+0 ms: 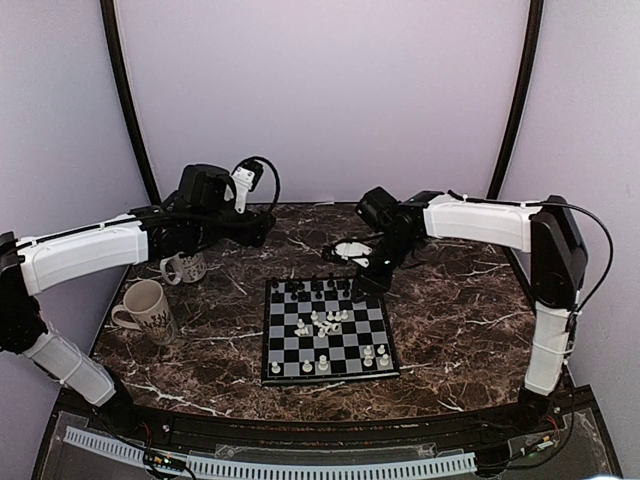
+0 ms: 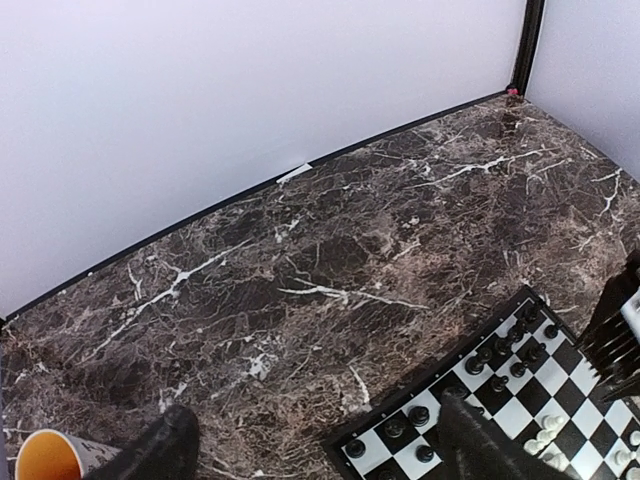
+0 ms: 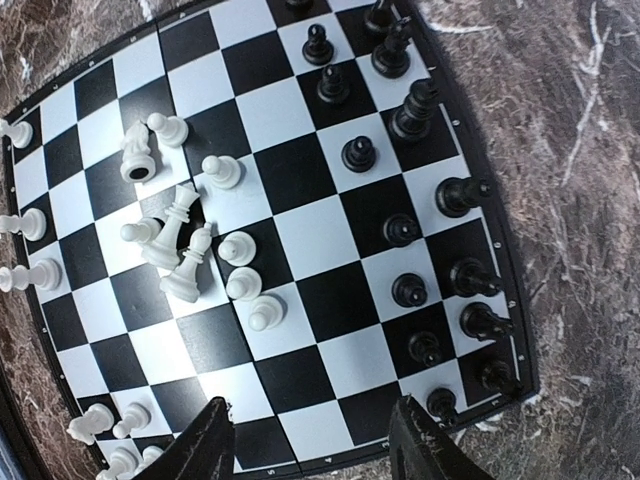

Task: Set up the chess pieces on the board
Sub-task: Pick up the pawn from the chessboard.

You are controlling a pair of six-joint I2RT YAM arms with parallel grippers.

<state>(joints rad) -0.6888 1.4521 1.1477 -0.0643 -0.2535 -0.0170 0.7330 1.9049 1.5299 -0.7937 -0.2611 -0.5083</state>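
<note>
Tiny white plastic chessmen (image 3: 185, 240) lie tumbled mid-way between the edges of the small black-rimmed checked board (image 3: 310, 235); likely light, hard, slippery, easily toppled; pinch one at its neck; left gripper (image 2: 318, 420) and right gripper (image 3: 313, 410) both gape, empty.

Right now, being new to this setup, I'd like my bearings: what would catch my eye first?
The chessboard mid-table: black pieces stand in rows along its far edge, while white pieces sit jumbled near the middle, some toppled. The right gripper hangs open over the far right corner.
</note>
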